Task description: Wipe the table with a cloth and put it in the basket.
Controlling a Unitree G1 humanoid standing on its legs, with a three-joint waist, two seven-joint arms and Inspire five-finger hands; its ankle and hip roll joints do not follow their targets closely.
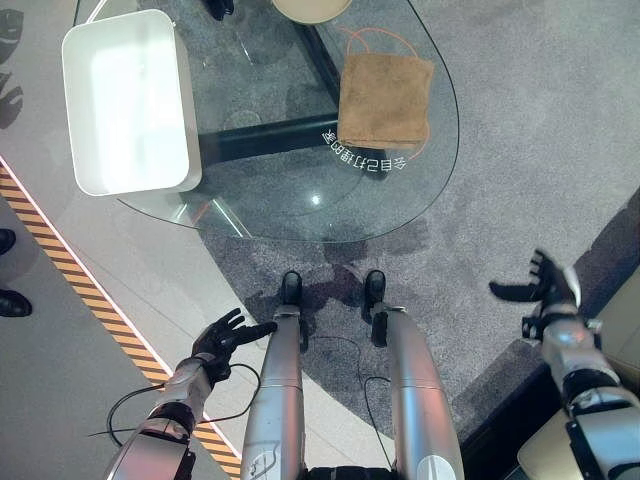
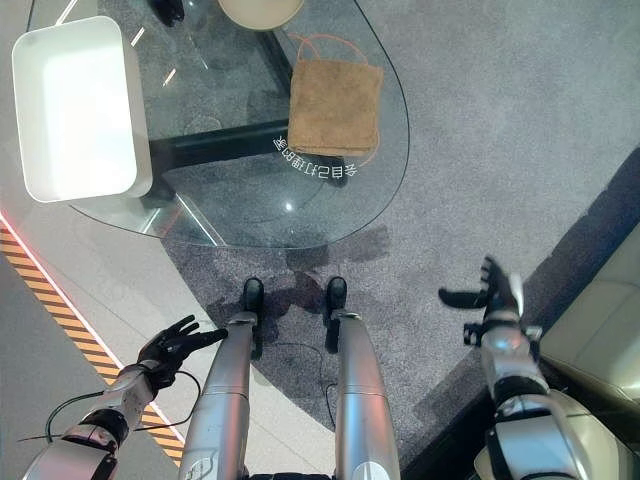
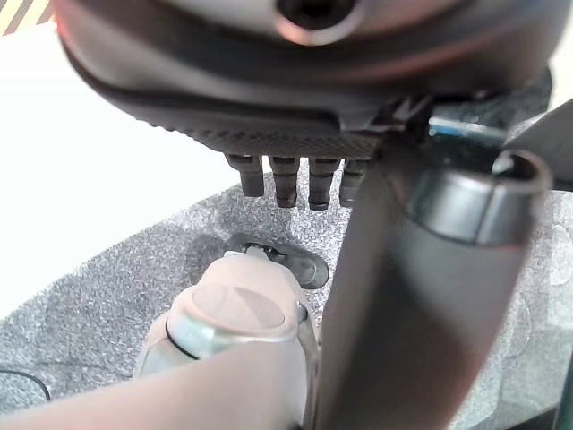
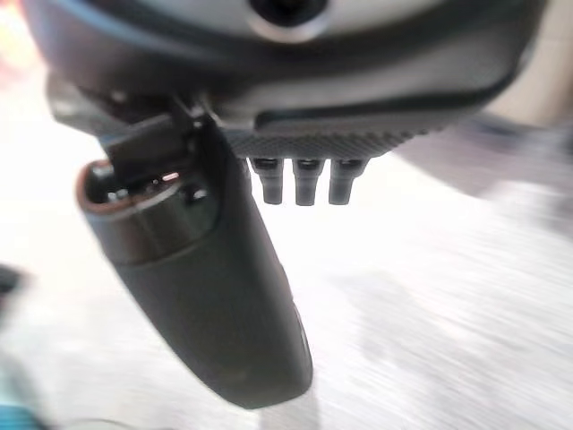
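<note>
A brown cloth (image 1: pixel 385 100) lies flat and folded on the glass table (image 1: pixel 300 205), towards its right side. At the table's left edge stands a white rectangular basket (image 1: pixel 128 100) with nothing in it. My left hand (image 1: pixel 222 338) hangs low at the lower left, well short of the table, open with fingers spread and nothing held. At the right, over the grey carpet, my right hand (image 1: pixel 545 285) is also open and holds nothing. Both hands are far from the cloth.
A round pale object (image 1: pixel 312 8) sits at the table's far edge. A yellow-and-black striped line (image 1: pixel 90 300) runs across the floor at left. A person's dark shoes (image 1: pixel 10 300) show at the far left. A beige seat (image 2: pixel 600 320) stands at the right.
</note>
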